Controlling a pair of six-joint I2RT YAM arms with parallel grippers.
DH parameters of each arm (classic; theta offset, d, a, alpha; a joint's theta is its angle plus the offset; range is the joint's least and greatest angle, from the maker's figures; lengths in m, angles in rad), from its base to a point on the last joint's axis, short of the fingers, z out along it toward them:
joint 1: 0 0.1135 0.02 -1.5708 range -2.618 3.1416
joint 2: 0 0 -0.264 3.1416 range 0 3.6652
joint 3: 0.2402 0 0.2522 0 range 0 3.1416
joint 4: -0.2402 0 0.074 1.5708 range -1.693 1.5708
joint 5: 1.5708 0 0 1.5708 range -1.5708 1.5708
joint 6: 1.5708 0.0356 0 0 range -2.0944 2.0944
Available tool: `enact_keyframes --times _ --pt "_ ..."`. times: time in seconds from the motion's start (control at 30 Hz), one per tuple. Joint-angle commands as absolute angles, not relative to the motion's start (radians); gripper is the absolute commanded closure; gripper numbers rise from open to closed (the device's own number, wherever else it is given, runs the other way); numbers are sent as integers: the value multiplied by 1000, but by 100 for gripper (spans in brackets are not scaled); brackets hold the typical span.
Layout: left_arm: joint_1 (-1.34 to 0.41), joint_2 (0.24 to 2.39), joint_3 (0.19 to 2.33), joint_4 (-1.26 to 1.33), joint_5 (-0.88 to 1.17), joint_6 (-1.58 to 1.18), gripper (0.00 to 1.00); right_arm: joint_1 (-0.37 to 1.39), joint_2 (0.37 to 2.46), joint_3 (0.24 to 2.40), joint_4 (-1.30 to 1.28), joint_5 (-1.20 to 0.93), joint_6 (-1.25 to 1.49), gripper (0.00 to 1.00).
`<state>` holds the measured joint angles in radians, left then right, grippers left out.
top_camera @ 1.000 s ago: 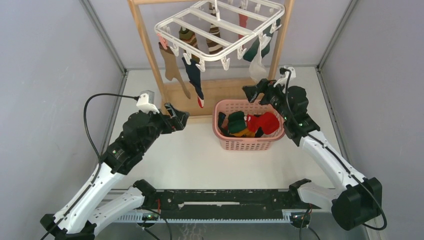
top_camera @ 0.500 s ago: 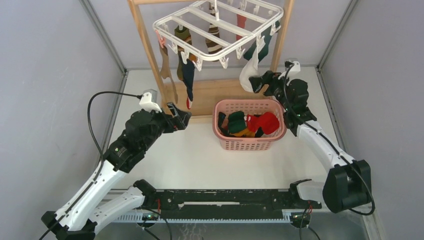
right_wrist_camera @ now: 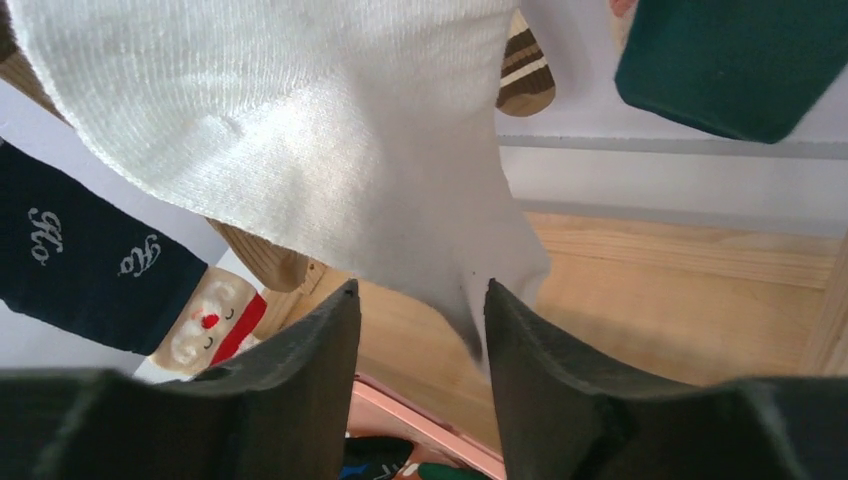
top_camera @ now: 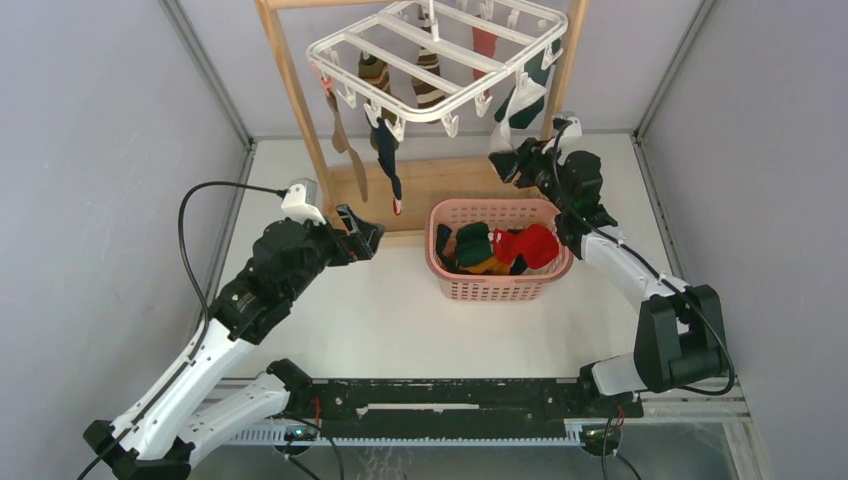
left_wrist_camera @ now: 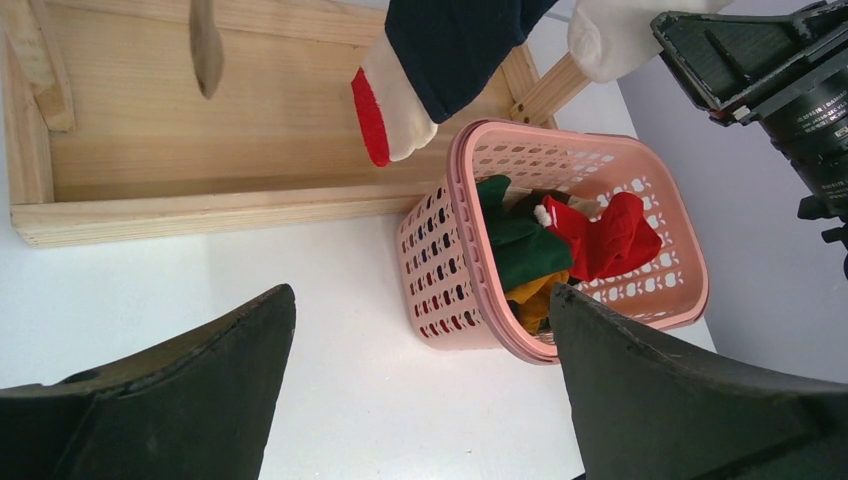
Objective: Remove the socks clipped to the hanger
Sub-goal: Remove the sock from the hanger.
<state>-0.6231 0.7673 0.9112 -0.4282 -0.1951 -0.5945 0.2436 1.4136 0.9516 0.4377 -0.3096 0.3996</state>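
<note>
The white hanger (top_camera: 420, 110) hangs from a wooden stand (top_camera: 298, 105) with several socks clipped to it: tan (top_camera: 340, 135), navy (top_camera: 388, 165), striped (top_camera: 428, 90), red (top_camera: 485, 40), teal (top_camera: 530, 105) and white (top_camera: 508, 135). My right gripper (top_camera: 505, 165) is raised to the white sock (right_wrist_camera: 300, 130). Its jaws are partly narrowed with a gap, and the sock's lower tip hangs between them, against the right finger (right_wrist_camera: 520, 350). My left gripper (top_camera: 365, 235) is wide open and holds nothing (left_wrist_camera: 420, 290). It sits left of the basket, below the navy sock's red-and-white toe (left_wrist_camera: 385, 110).
A pink basket (top_camera: 500, 292) holding several loose socks stands on the table in front of the stand's wooden base (top_camera: 440, 185). The stand's right post (top_camera: 562, 90) rises just behind my right gripper. Grey walls close in both sides.
My right gripper has lowered a little and moved back to the white sock, and its jaws have narrowed around the sock's tip. The hanger has swung slightly. The left arm is still.
</note>
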Motion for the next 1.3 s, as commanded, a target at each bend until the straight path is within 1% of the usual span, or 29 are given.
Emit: enact_keyframes --times 0.0,0.1,0.17,0.23,0.27,0.43,0.7,1.27 --pt "-618 750 901 -380 -173 -577 0 247 1387 997 503 -321 413 49" --pt "-618 744 899 -381 -168 -580 0 246 1377 997 493 -321 411 69" --pt "-618 740 899 -379 -160 -582 0 246 1368 997 481 -319 411 79" --pt "-618 736 899 -378 -151 -586 0 247 1358 997 468 -318 414 87" --pt "-618 734 899 -376 -145 -587 0 248 1352 997 460 -318 414 88" --pt "-620 724 897 -373 -117 -595 0 273 1320 997 409 -309 400 91" --pt "-629 716 893 -366 -104 -606 0 335 1253 975 346 -281 370 91" --pt "-731 730 899 -310 -104 -601 0 508 1136 917 265 -206 337 91"
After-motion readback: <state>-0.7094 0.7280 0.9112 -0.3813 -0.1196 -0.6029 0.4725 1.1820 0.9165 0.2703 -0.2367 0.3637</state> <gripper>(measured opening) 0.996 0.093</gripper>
